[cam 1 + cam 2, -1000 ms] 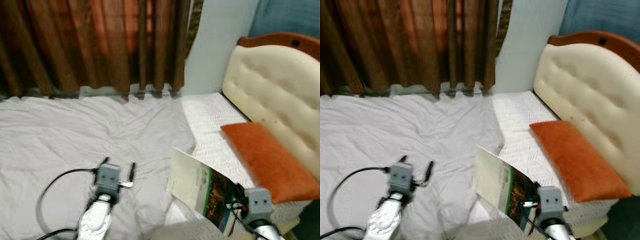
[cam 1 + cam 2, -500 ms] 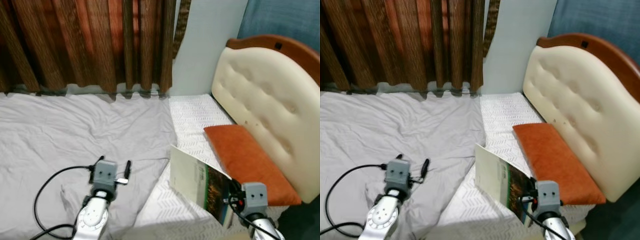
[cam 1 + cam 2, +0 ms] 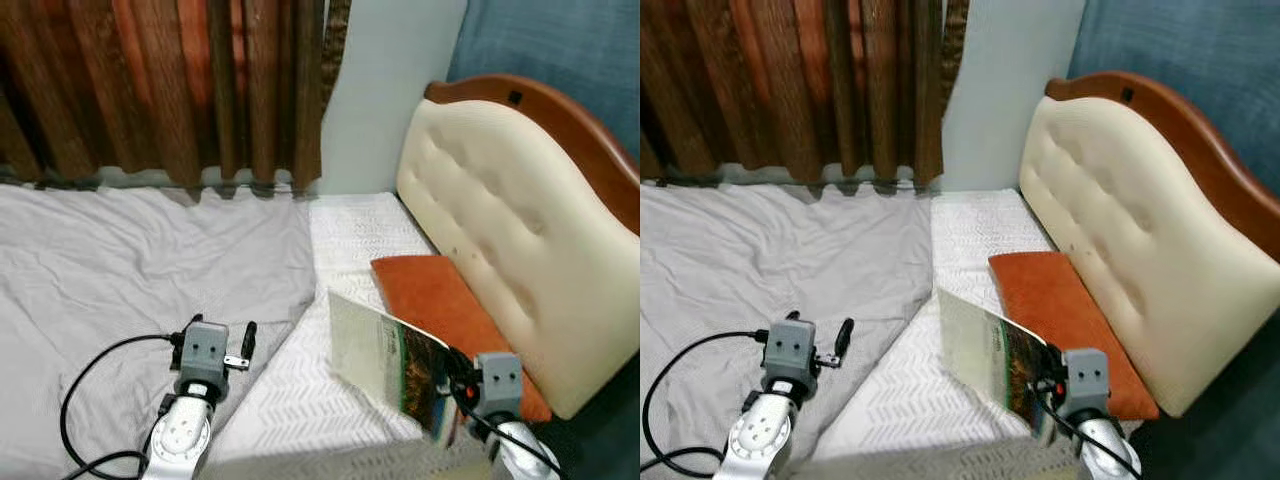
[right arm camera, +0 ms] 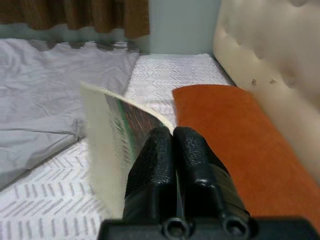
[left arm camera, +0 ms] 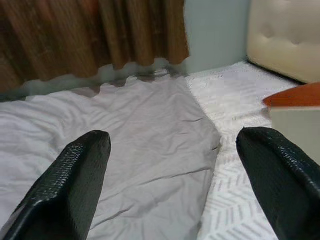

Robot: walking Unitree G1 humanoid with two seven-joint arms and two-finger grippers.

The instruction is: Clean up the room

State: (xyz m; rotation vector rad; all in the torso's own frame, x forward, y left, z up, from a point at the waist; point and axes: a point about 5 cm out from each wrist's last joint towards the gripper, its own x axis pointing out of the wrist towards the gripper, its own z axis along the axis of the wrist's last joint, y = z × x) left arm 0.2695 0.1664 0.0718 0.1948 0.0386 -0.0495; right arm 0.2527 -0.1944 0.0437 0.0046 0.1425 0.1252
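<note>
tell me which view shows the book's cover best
The left eye view: the book shows its whole green-and-dark cover, held by the right tool. The right eye view matches. The right wrist view shows it edge-on; the left wrist view catches one pale corner.

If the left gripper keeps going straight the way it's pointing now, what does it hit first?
Probably the brown curtains or the wall beyond the bed: the open left gripper points level above the rumpled grey sheet toward them. Nothing else shows between them, though depth is hard to judge.
</note>
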